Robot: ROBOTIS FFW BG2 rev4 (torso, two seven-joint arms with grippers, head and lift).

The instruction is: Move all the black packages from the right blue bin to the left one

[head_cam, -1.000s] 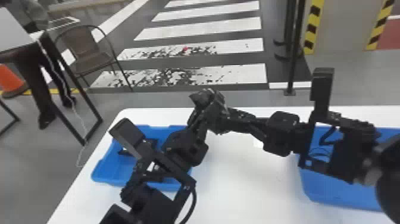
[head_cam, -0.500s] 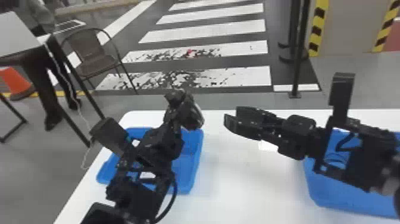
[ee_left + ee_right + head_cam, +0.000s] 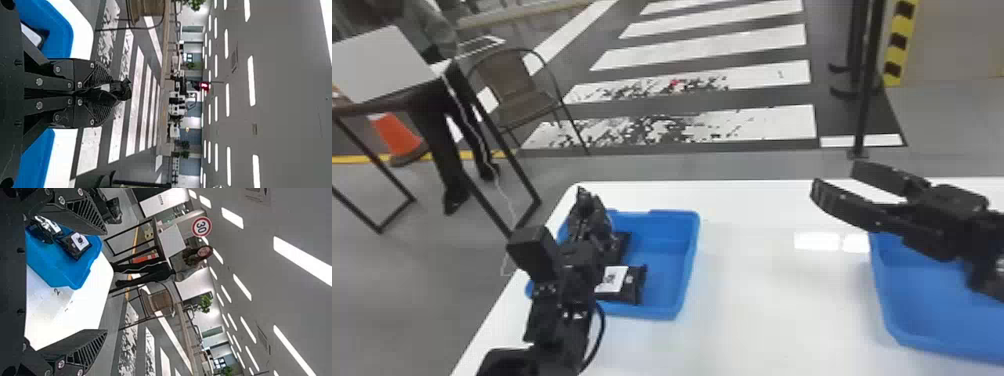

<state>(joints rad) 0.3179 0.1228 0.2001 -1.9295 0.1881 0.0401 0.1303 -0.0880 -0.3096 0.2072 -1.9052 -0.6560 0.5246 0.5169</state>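
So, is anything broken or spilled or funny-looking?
The nearest white floor stripe looks odd: it's patchy, as if its paint wore away. The black package in the left bin looks crumpled, maybe soft wrapping. I see nothing spilled on the white table.

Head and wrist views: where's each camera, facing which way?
Head view: robot's head, facing forward and down at table; left arm, right arm show.
Left wrist view: left wrist, past shut left gripper, toward crosswalk.
Right wrist view: right wrist, past open right gripper, over left bin.
Head, right wrist views share left bin.
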